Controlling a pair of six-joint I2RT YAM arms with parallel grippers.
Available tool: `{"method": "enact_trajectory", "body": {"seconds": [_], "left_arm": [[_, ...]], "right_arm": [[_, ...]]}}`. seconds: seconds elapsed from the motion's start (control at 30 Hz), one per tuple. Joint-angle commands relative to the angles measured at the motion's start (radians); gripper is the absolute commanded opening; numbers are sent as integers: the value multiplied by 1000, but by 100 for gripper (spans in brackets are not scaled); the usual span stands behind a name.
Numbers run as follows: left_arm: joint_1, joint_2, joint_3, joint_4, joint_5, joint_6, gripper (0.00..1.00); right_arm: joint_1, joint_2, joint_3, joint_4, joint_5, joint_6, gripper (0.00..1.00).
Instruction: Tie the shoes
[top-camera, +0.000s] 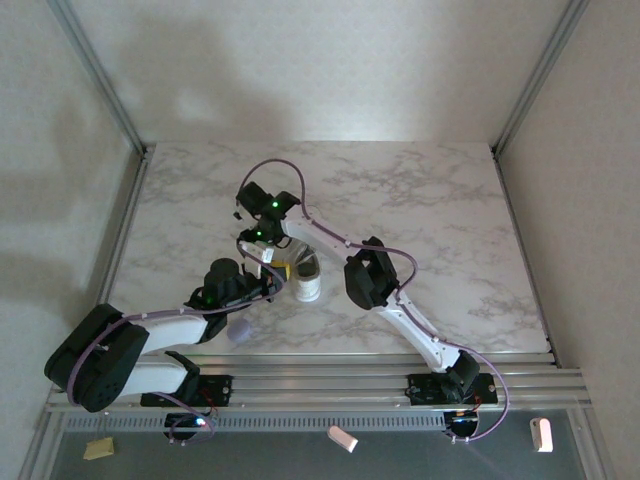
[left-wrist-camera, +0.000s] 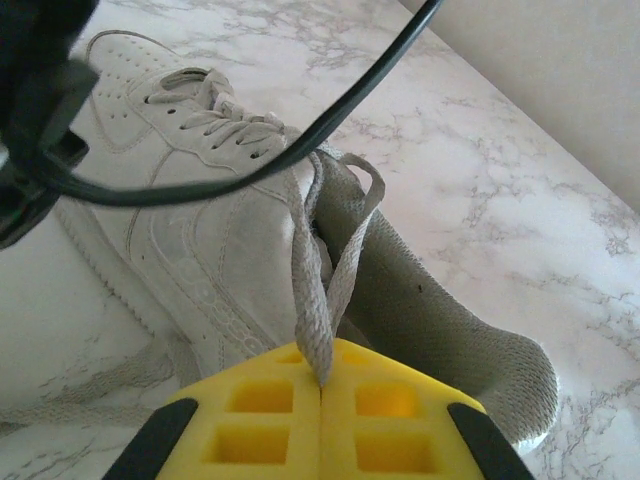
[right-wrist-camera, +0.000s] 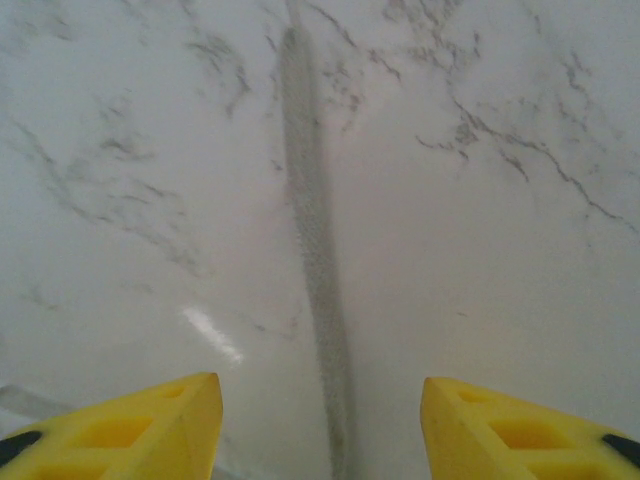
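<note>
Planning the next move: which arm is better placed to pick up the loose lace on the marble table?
Right, probably. The right gripper stands open astride the thin white lace on the marble table, while the left gripper is shut on a lace loop of the white low-top sneaker.

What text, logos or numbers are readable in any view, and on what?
None readable.
The sneaker shows only stitching and perforations, with no brand or size mark on the side in view.
The left gripper's yellow pads are blank.
The small blocks on the near ledge are too small to tell.
</note>
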Motion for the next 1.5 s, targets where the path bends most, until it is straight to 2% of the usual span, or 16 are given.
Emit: {"method": "enact_trajectory", "body": {"seconds": [0.0, 0.27, 0.37, 0.43, 0.53, 0.67, 0.9, 1.07, 1.27, 1.47], "left_arm": [[-4, 1, 9, 12, 34, 5, 0], [-4, -5, 20, -11, 25, 20, 0], [-3, 4, 23, -12, 29, 21, 0], [-4, 12, 28, -17, 31, 22, 0], [-4, 20, 33, -15, 31, 23, 0], [-4, 30, 35, -18, 27, 25, 0], [-4, 32, 31, -17, 18, 24, 0], [-3, 26, 33, -17, 8, 10, 0], [3, -20, 44, -20, -20, -42, 0], [22, -61, 54, -19, -16, -84, 0]], "right_arm": [[19, 43, 47, -53, 40, -21, 58], [45, 76, 54, -84, 108, -54, 60], [52, 94, 55, -96, 148, -69, 58], [59, 107, 56, -106, 177, -81, 52], [69, 124, 56, -122, 216, -100, 37], [78, 136, 57, -131, 207, -118, 20], [75, 62, 58, -117, 179, -114, 2], [43, -87, 21, -77, 125, -58, 0], [-2, -266, -133, 2, 6, 35, 0], [-4, -344, -187, -4, 49, 58, 0]]}}
